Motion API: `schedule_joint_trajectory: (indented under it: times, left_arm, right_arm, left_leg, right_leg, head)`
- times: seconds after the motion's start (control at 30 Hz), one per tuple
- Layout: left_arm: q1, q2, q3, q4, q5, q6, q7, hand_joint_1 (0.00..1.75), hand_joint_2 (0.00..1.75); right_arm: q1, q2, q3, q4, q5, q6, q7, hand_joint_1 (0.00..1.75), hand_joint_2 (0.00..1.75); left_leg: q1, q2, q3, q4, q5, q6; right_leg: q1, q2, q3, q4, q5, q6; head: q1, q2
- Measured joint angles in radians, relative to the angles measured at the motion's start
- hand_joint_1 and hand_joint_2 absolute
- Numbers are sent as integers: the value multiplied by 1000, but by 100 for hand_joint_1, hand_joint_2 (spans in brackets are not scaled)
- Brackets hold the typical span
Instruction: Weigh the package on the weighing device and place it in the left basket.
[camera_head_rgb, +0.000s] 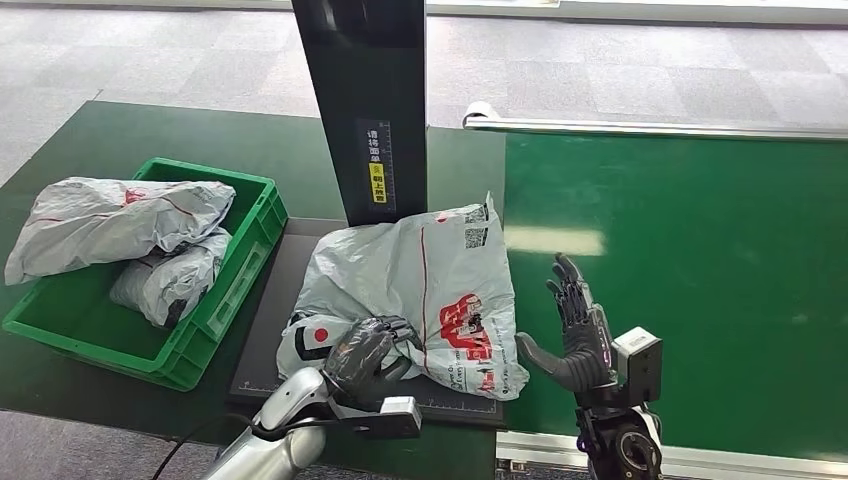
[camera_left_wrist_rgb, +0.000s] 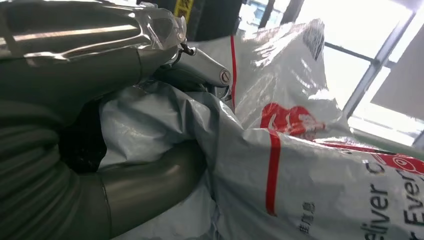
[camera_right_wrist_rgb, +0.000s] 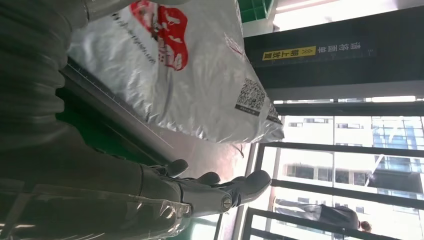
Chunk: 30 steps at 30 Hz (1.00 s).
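package (camera_head_rgb: 420, 280): lies on the scale (camera_head_rgb: 270, 300)
left robot hand (camera_head_rgb: 368, 352): clamped on its near edge; left wrist view shows fingers (camera_left_wrist_rgb: 150, 185) digging in
right robot hand (camera_head_rgb: 575, 335): beside package, fingers spread, holding nothing

Left hand (camera_head_rgb: 368, 352) covers the near-left corner of the package (camera_head_rgb: 420, 290), and in the left wrist view its fingers (camera_left_wrist_rgb: 195, 70) sink into the plastic folds so their tips are hidden. The package hides most of the scale platform (camera_head_rgb: 285, 290); the black column (camera_head_rgb: 360, 100) is cut off by the head view's top edge. Label print on the column (camera_head_rgb: 377, 165) and the QR codes on the package (camera_head_rgb: 476, 228) are too small to read.
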Motion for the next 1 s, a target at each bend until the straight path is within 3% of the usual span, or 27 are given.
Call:
schedule_joint_trajectory:
  times: [0.23, 0.53, 0.63, 0.8, 1.0]
  left_arm:
    - [49, 16, 103, -192, 66, 140, -26, 175, 175]
    - [80, 30, 163, -313, 69, 171, -36, 175, 175]
    - [94, 34, 189, -358, 90, 237, -65, 175, 175]
    - [137, 50, 290, -501, 171, 369, -130, 175, 175]
    - [166, 56, 431, -622, 183, 386, -169, 175, 175]
  right_arm:
    - [15, -6, 4, 0, -16, -20, -1, 0, 175]
    - [21, -12, 8, 0, -19, -22, -1, 0, 175]
    - [26, -14, 12, 0, -24, -30, -2, 0, 175]
    - [52, -15, 13, -10, -32, -61, -9, 0, 175]
    - [93, -9, 6, -62, -22, -76, -8, 0, 175]
  left_leg:
    - [0, 0, 0, 0, 0, 0]
    - [0, 0, 0, 0, 0, 0]
    - [0, 0, 0, 0, 0, 0]
    - [1, 0, -1, 0, 0, 0]
    - [1, 0, -1, 0, 0, 0]
  right_leg:
    - [0, 0, 0, 0, 0, 0]
    - [0, 0, 0, 0, 0, 0]
    - [0, 0, 0, 0, 0, 0]
    - [1, 0, -1, 0, 0, 0]
    - [1, 0, -1, 0, -1, 0]
  head:
    - [0, 0]
    - [0, 0]
    - [0, 0]
    - [0, 0]
    - [0, 0]
